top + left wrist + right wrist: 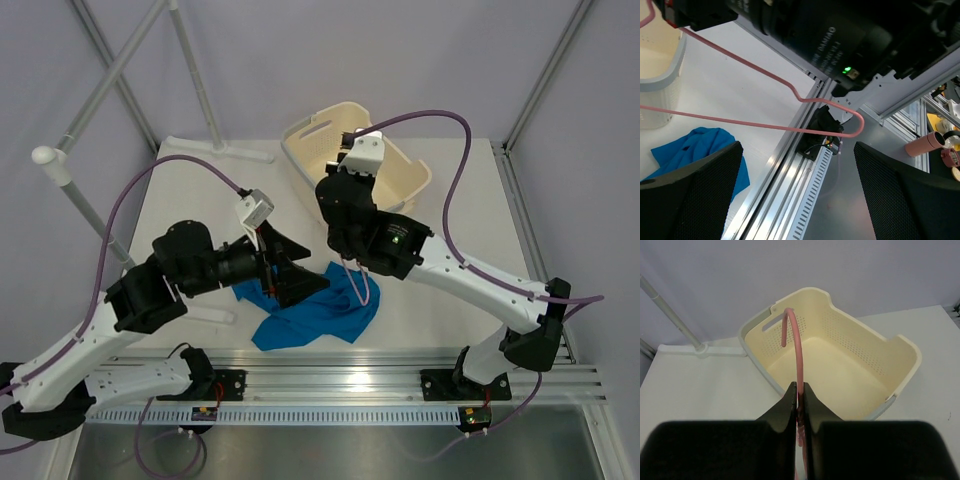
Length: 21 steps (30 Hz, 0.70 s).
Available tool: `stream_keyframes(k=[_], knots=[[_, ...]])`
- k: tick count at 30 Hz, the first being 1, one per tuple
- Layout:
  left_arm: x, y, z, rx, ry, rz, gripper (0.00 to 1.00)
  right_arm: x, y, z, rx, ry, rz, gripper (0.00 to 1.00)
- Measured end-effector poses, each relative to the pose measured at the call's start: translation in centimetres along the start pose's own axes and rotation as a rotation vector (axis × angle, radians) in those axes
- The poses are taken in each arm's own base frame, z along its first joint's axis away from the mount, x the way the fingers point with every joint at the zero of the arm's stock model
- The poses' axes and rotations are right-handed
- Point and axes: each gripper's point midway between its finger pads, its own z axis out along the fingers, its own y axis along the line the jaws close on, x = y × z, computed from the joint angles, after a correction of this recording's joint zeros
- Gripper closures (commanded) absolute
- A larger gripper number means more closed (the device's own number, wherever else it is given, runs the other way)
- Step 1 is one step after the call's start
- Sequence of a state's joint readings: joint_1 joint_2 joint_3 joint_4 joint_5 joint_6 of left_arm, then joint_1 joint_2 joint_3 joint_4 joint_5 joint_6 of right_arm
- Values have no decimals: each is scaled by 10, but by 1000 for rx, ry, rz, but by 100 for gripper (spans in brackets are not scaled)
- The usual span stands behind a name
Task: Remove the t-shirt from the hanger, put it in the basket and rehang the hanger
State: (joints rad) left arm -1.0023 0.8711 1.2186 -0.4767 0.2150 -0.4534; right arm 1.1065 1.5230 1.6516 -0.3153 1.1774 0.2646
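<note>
On table (200,200): t-shirt (315,315) near front edge; basket (402,175) behind; hanger (798,355) above t-shirt.

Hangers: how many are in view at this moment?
1. The pink hanger is clamped in the right claw, near the blue t-shirt lying on the table. Others may be hidden.

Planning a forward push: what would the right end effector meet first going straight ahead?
Probably the basket, dead ahead past the hanger that the right end effector grips; the gap is hard to judge.
</note>
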Motion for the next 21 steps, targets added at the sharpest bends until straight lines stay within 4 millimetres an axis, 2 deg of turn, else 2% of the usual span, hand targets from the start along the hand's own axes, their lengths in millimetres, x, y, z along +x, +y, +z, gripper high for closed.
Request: stream_keyframes(k=[4, 9, 11, 14, 18, 21], knots=[[-4, -11, -12, 45, -22, 9, 5, -3, 9, 0, -37, 4, 17, 100], [-5, -12, -38, 44, -81, 41, 4, -5, 43, -17, -297, 64, 46, 100], [-10, -13, -48, 39, -111, 70, 4, -11, 47, -33, -411, 85, 61, 100], [-20, -13, -62, 20, -140, 125, 4, -29, 41, -64, -584, 98, 98, 100], [-31, -14, -72, -3, -148, 197, 5, -69, 26, -118, -844, 73, 174, 100], [-35, -18, -72, 11, -140, 243, 10, -87, 16, -156, -1024, 53, 216, 100]])
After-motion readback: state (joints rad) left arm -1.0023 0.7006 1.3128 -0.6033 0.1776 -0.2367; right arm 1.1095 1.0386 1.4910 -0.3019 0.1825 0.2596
